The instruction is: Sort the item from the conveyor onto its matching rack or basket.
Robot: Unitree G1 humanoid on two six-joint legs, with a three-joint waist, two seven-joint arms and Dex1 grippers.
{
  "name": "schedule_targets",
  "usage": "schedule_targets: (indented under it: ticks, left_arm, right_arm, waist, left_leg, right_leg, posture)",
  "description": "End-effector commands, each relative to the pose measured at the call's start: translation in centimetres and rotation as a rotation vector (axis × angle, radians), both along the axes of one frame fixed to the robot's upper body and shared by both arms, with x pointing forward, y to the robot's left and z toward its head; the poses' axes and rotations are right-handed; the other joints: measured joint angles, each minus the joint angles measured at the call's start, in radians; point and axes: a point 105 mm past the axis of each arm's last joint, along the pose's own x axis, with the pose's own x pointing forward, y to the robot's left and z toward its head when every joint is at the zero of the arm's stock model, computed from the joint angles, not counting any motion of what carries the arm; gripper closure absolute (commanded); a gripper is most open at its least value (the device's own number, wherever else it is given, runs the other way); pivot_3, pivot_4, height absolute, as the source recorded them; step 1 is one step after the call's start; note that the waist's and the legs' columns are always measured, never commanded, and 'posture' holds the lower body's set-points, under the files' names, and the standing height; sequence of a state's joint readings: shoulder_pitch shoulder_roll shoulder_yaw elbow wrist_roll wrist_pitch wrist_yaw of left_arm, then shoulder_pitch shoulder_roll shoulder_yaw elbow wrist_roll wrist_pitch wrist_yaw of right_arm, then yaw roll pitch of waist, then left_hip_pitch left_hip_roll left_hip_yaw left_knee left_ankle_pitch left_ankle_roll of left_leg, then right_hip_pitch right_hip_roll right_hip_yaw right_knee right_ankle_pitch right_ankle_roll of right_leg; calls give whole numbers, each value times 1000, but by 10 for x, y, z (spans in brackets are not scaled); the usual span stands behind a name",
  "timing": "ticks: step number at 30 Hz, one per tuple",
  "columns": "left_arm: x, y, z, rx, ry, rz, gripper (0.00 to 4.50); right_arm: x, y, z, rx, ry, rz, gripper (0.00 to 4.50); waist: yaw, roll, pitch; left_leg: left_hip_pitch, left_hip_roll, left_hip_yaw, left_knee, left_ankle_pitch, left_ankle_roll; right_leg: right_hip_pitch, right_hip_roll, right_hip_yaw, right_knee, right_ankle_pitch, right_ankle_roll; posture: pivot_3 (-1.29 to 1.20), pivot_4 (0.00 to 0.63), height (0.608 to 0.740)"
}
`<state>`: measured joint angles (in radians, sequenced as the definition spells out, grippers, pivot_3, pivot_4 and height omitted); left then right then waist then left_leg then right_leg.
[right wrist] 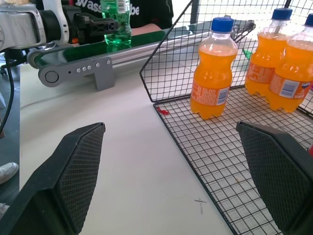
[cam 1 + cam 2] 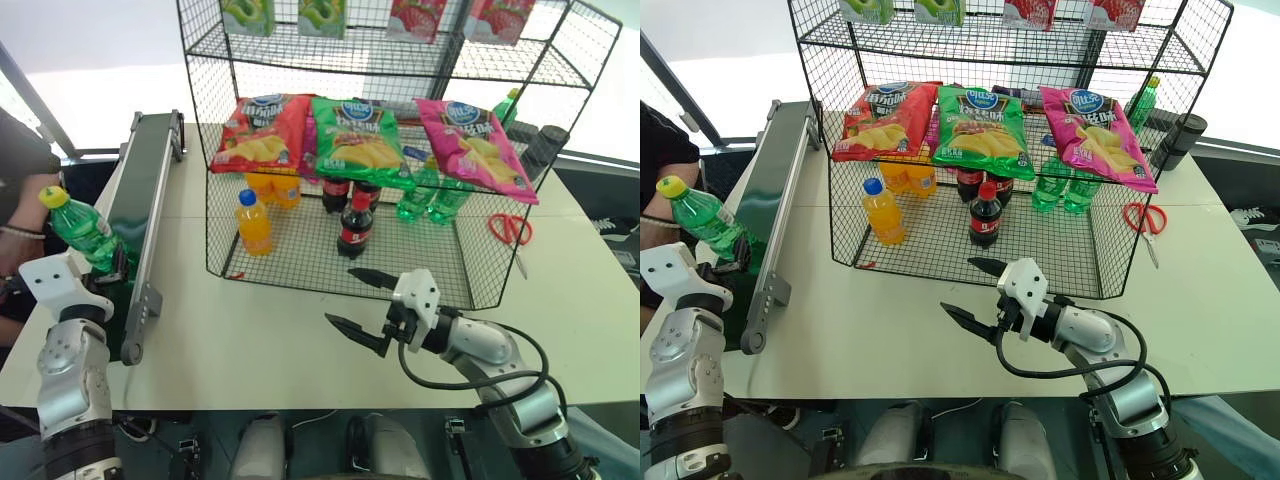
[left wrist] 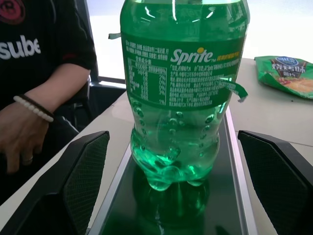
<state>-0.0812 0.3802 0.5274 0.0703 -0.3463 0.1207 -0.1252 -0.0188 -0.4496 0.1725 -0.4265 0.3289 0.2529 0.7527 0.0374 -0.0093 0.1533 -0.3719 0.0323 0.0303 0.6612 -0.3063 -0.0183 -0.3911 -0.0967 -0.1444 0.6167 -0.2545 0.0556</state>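
Observation:
The green soda bottle with a yellow cap stands upright at the near end of the dark green conveyor. My left gripper is open, one finger on each side of the bottle's base, with a gap on both sides. The black wire rack stands at the table's middle. Just in front of its lower tier, my right gripper hangs open and empty over the white table, pointing left toward the conveyor.
The rack's lower tier holds orange bottles, cola bottles and green bottles; chip bags lie above. A person's hand rests left of the conveyor. Red scissors lie right of the rack.

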Motion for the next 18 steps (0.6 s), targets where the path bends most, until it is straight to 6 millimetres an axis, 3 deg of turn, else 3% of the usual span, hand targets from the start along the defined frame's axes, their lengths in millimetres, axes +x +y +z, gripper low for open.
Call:
schedule_targets:
  ticks: [1,6,8,11,18]
  left_arm:
    - [-2,5,12,35,-38,23,0]
    - [-2,6,12,33,-37,27,0]
    - [-3,7,11,25,-42,31,538]
    - [-4,7,12,30,-40,25,1724]
    - [-6,-14,40,86,-131,-125,1784]
  right_arm:
    - [-2,5,10,31,-28,19,18]
    - [-2,5,10,33,-24,22,18]
    - [-2,5,10,34,-22,21,0]
    - [-1,5,9,36,-18,18,0]
    - [2,1,11,26,-26,-4,0]
  waist:
    - [0,0,0]
    - [0,0,0]
    - [0,0,0]
    - [0,0,0]
    - [1,0,0]
  left_leg:
    - [0,0,0,0,0,0]
    - [0,0,0,0,0,0]
    - [0,0,0,0,0,0]
    - [0,0,0,0,0,0]
    - [0,0,0,0,0,0]
  right_leg:
    - [0,0,0,0,0,0]
    - [0,0,0,0,0,0]
    - [0,0,0,0,0,0]
    - [0,0,0,0,0,0]
    - [0,0,0,0,0,0]
  posture:
    - [0,150,735]
    - [0,150,735]
    - [0,150,735]
    - [0,150,735]
    - [0,150,735]
